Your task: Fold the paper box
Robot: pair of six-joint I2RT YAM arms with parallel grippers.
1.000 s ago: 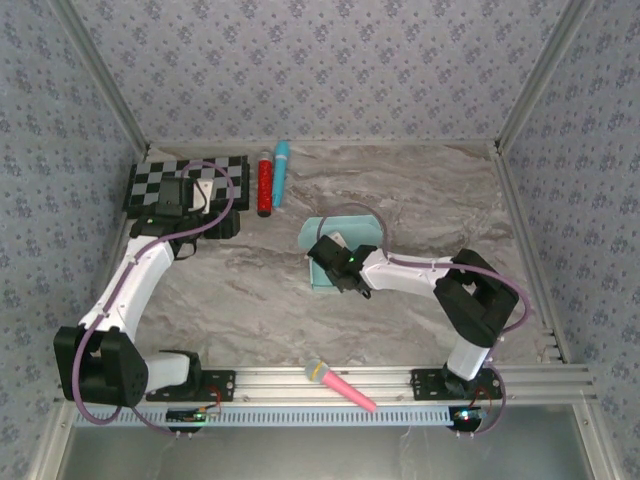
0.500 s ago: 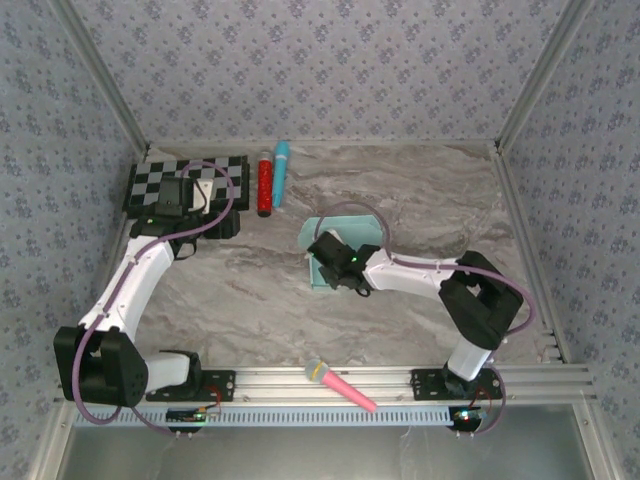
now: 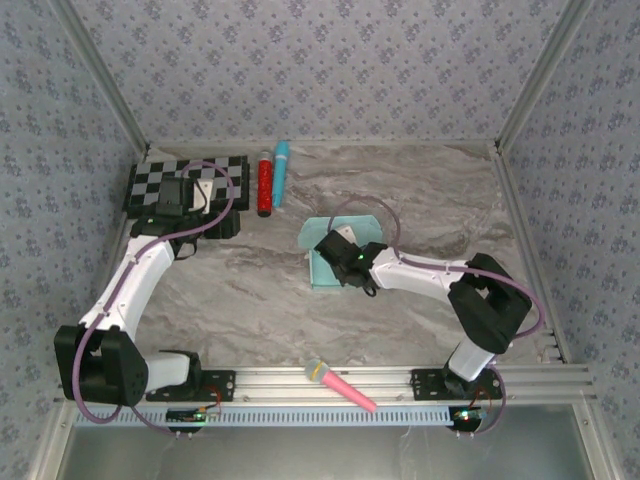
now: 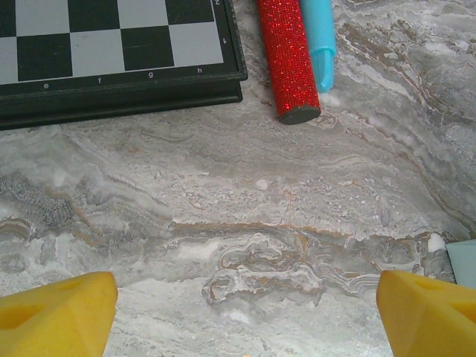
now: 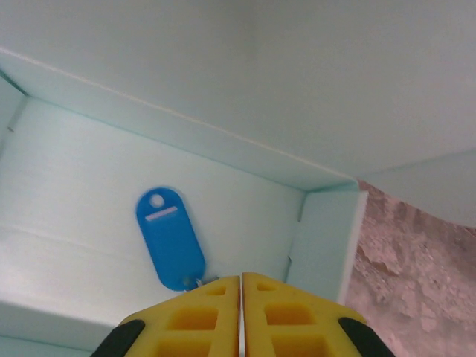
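Note:
The paper box [image 3: 320, 275] is pale mint cardboard in the middle of the table, lying open with its lid flap raised behind it. My right gripper [image 3: 342, 262] reaches into it from the right. In the right wrist view the box's inner walls [image 5: 223, 149] surround a blue oval key tag [image 5: 169, 238] lying on the floor. The yellow right gripper [image 5: 242, 286] is shut just beside the tag's lower end, with nothing seen between the pads. My left gripper [image 4: 245, 320] is open over bare marble, its fingertips [image 4: 59, 312] far apart. A corner of the box [image 4: 465, 262] shows at the right edge.
A checkerboard [image 3: 185, 180] lies at the back left, with a red glitter tube [image 3: 264, 185] and a cyan tube [image 3: 280, 170] beside it. They also appear in the left wrist view: checkerboard [image 4: 111, 44], red tube [image 4: 288, 59], cyan tube [image 4: 318, 37]. A pink microphone-like stick [image 3: 340, 385] rests on the front rail.
The right arm's elbow has swung to the right while its gripper stayed over the box, turning slightly. The left arm has not moved.

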